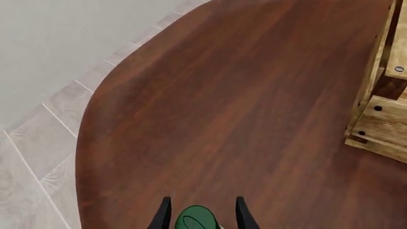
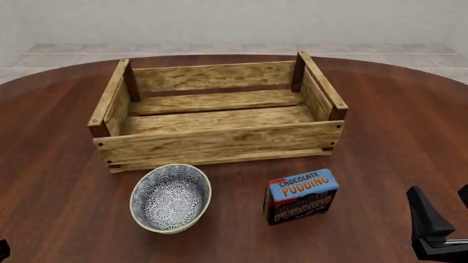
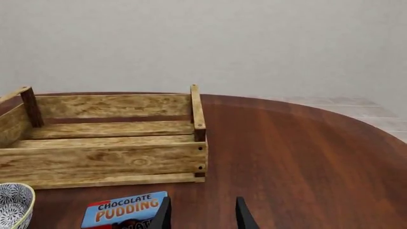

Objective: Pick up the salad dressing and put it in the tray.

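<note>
I observe the left hand (image 1: 200, 214) with its fingers spread open around the salad dressing (image 1: 196, 219); only its green cap shows between them. The tray (image 1: 381, 95) lies ahead of that hand, off to one side, on the surface (image 1: 241, 119). My right hand (image 3: 202, 214) stands spread, gripping nothing, the pudding box (image 3: 124, 209) just beside it.

The large light-wood slatted crate (image 2: 217, 143) is sitting at the middle of the round dark-wood table (image 2: 395, 109). Nearer the arms, the blue-patterned round bowl (image 2: 170, 198) is lying left of the upright blue-and-black chocolate pudding box (image 2: 301, 196).
</note>
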